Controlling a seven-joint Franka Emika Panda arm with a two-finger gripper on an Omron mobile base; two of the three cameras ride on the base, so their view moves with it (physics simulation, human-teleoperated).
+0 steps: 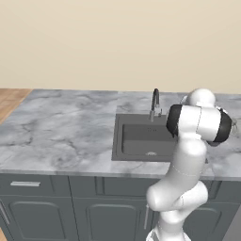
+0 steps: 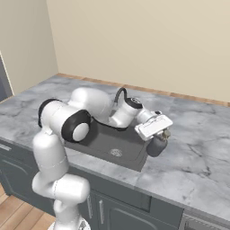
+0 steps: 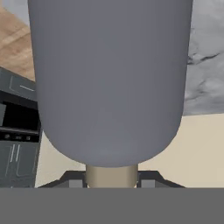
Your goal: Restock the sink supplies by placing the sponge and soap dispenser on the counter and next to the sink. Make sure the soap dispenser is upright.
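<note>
No legible text, label, brand, number or sign is present on any surface — the soap dispenser (image 3: pixel 109 78) body is plain grey, its pump top plain beige. The counter (image 1: pixel 56 127) carries marble veining only — no markings.

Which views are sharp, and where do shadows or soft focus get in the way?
Left base view: flat, even light, no glare, faint shading inside the sink. Right base view: crisp, and the soap dispenser held by the gripper reads dark. Hand view: the bottle's grey body looms close and slightly soft-edged, smoothly shaded.
</note>
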